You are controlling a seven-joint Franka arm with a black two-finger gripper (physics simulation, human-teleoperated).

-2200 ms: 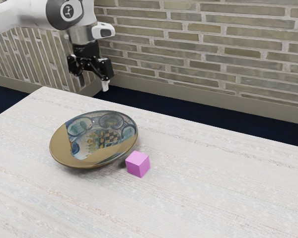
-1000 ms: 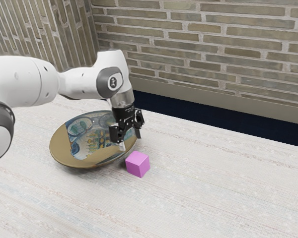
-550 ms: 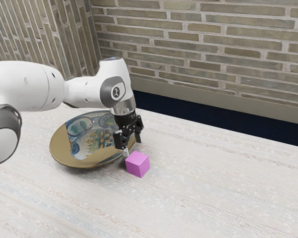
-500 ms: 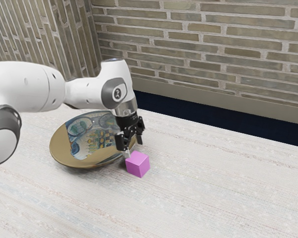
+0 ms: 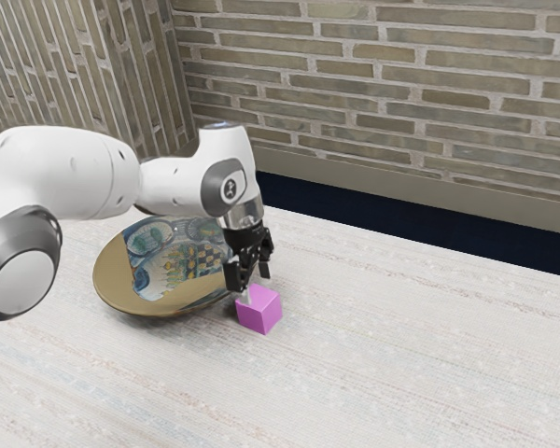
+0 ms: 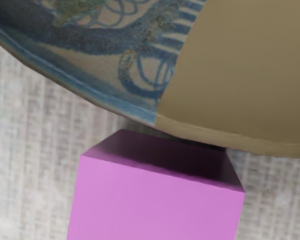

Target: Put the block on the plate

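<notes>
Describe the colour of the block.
The block is pinkish purple, seen best in the wrist view.

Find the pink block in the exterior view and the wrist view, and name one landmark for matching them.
Exterior view: the pink block sits to the exterior view's right of the plate, right by the gripper.
Wrist view: the pink block looks large, beside the plate's rim.
Shared landmark: the plate, with its patterned and plain gold areas.

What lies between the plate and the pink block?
No object: in the wrist view, a thin shadowed strip of table shows between plate and block.
</notes>
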